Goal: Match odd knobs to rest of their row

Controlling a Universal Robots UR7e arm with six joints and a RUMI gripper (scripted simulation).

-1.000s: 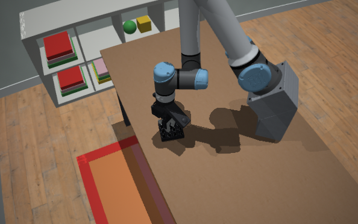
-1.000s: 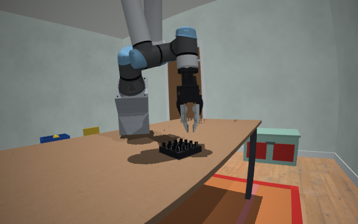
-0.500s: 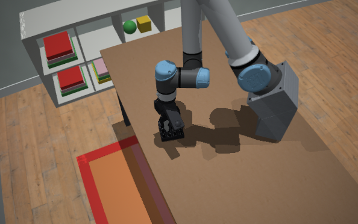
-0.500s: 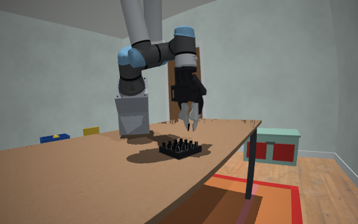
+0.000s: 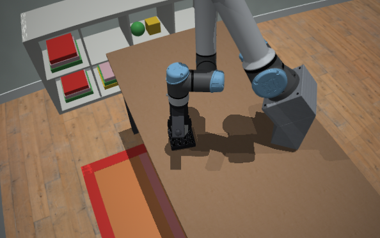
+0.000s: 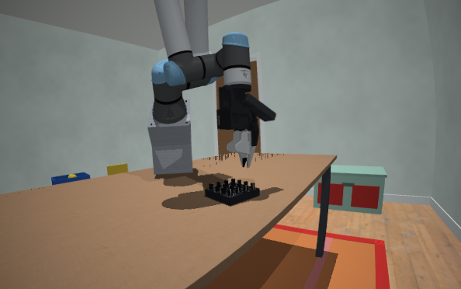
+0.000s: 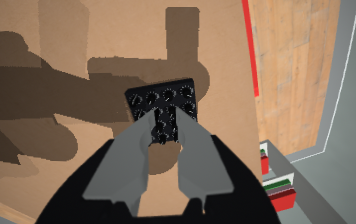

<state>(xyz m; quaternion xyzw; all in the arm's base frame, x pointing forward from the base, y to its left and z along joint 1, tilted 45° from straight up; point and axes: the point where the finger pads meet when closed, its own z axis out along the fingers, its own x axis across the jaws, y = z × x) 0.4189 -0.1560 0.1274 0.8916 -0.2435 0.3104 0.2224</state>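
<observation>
1. Hovering above the box (image 5: 183, 147) (image 6: 230, 201) (image 7: 143, 90), the gripper (image 5: 178, 125) (image 6: 246, 165) (image 7: 166, 109) has its tips narrowly apart with nothing between them. I'd worry that so slim a gap could land on a knob's top instead of straddling it.
2. Knobs (image 6: 233, 182) (image 7: 186, 91) stand close together on the box, which sits on the table (image 5: 256, 192) (image 6: 116, 225) (image 7: 225, 40) below the tips. A finger coming down slightly off could nudge a neighbour that should be left alone.
3. From here I can't make out the marks; misreading one could mean turning the wrong knob, or the right one too far.
4. Should the grip be off-centre, twisting might swivel the whole box, or the fingers might slip round the knob.
5. Lifting before letting go fully could spoil a corrected setting.
</observation>
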